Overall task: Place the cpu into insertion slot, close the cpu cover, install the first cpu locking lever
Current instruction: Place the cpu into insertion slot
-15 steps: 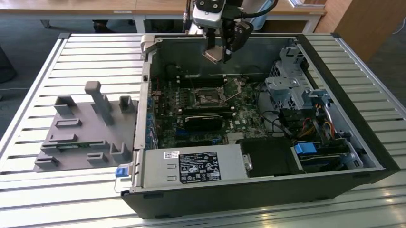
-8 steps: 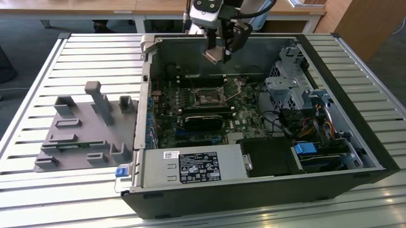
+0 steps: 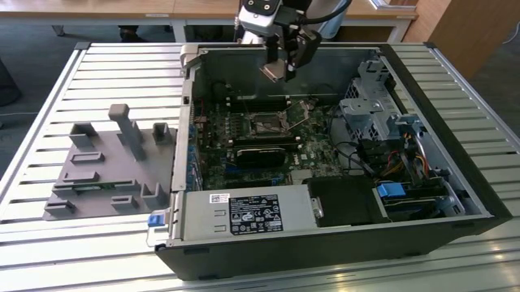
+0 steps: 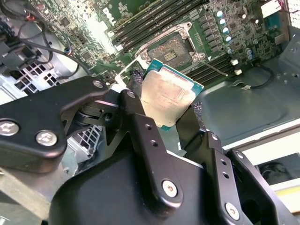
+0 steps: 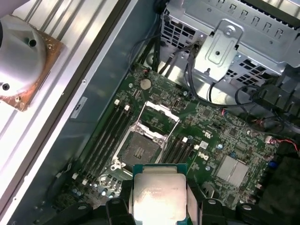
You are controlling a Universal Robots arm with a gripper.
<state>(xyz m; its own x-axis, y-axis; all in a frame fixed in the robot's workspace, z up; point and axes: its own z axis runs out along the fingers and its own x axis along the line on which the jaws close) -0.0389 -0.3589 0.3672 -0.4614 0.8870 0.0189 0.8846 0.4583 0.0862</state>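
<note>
My gripper [image 3: 281, 68] hangs above the open computer case, shut on the cpu [image 3: 273, 72]. In both wrist views the cpu [image 4: 168, 93] [image 5: 159, 194], dull silver with a thin green rim, sits tilted between the black fingers [image 4: 140, 126]. Below it on the green board lies the insertion slot [image 3: 267, 126] [image 4: 174, 50] [image 5: 139, 146], square with a dark centre and nothing in it. The cpu cover [image 5: 158, 116] stands swung up and open beside the slot. A thin locking lever [image 4: 213, 68] sticks out next to the socket.
Long black memory slots [image 5: 108, 133] flank the socket. A black card [image 3: 260, 155] lies nearer the case front, with the power supply [image 3: 243, 213] beyond it. A metal drive cage [image 3: 374, 109] and cables fill the exterior view's right. A grey fixture [image 3: 106, 164] stands outside the case.
</note>
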